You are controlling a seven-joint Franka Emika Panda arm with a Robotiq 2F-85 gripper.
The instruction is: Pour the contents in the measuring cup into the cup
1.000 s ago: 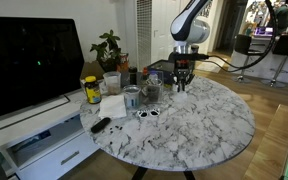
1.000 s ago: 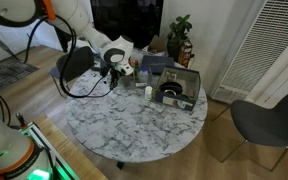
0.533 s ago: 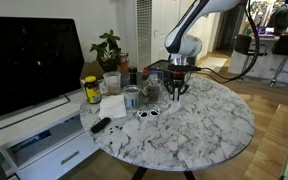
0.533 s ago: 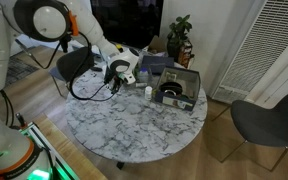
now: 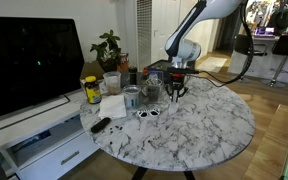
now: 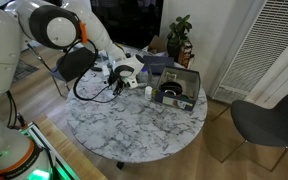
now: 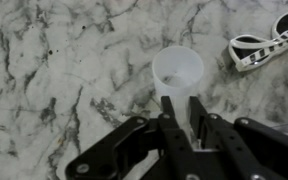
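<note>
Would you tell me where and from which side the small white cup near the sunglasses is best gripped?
The small white cup stands upright with its mouth open, so probably come down from above and pinch its thin wall at the rim, one finger inside. Take the side away from the sunglasses, where the marble table leaves room.

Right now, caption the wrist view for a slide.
Claw closed at the near rim of a small white cup on the marble table, sunglasses nearby.
</note>
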